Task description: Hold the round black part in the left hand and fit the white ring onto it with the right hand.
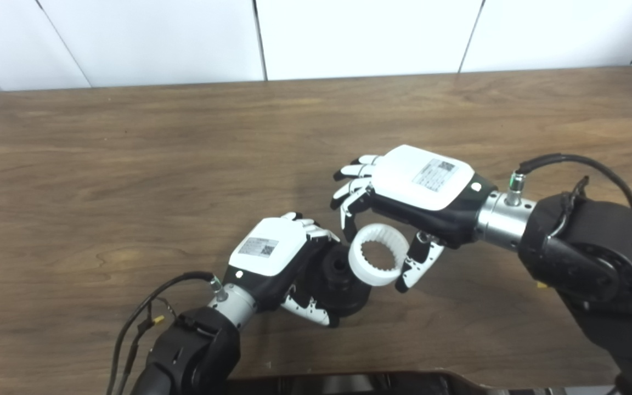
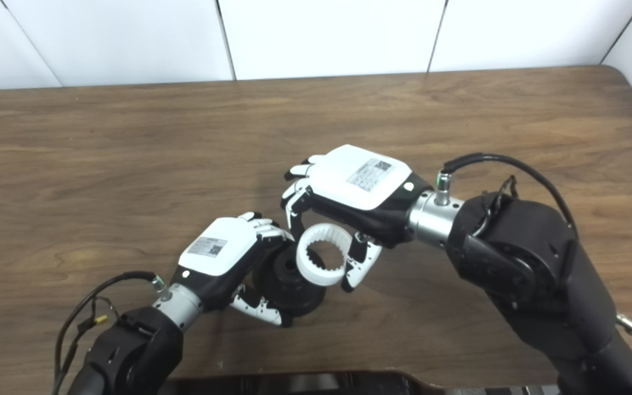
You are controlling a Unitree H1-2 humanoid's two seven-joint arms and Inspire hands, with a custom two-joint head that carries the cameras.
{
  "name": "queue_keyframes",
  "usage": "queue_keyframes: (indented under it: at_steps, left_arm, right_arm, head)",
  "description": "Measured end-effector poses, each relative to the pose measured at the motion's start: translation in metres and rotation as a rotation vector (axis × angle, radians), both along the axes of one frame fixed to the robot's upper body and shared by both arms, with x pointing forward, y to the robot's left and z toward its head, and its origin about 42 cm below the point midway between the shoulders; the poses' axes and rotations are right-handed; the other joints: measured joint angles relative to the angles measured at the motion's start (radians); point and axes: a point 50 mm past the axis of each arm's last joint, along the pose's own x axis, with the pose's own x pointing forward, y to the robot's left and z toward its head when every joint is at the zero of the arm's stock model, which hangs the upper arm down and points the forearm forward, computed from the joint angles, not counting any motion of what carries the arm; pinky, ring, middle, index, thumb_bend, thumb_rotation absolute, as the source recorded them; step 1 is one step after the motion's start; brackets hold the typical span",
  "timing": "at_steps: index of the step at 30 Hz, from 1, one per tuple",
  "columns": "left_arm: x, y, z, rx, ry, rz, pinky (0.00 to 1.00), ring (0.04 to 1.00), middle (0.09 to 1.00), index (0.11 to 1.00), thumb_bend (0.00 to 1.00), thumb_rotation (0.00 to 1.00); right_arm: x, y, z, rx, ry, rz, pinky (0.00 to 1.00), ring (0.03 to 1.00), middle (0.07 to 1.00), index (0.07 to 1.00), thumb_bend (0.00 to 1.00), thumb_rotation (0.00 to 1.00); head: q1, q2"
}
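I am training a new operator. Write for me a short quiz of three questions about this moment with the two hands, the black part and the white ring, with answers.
1. True or false: the white ring is lying flat on the table.
2. Which hand holds the round black part? A) left hand B) right hand C) neither
3. Fill in: the inner wall of the white ring is ______ (smooth / toothed).

Key
1. False. The right hand holds it above the table, beside the black part.
2. A. The left hand is closed around it.
3. Toothed.
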Motion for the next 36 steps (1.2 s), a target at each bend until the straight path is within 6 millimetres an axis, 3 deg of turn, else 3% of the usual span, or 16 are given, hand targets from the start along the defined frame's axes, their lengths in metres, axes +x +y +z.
queue_keyframes:
  at_steps: [19, 36]
  left_arm:
    - [0.002, -0.003, 0.000, -0.004, 0.006, -0.001, 0.95, 0.865, 0.777, 0.481, 0.53, 0.06]
    - [0.002, -0.004, 0.001, -0.001, 0.005, -0.001, 0.93, 0.862, 0.773, 0.481, 0.53, 0.06]
  right_arm:
    - [0.002, 0.020, -0.027, 0.025, 0.040, 0.004, 0.99, 0.927, 0.808, 0.482, 0.53, 0.14]
    - [0.013, 0.023, -0.041, 0.035, 0.029, -0.004, 0.96, 0.927, 0.819, 0.482, 0.53, 0.14]
  head:
    - [0.003, 0.005]
    - [0.002, 0.006]
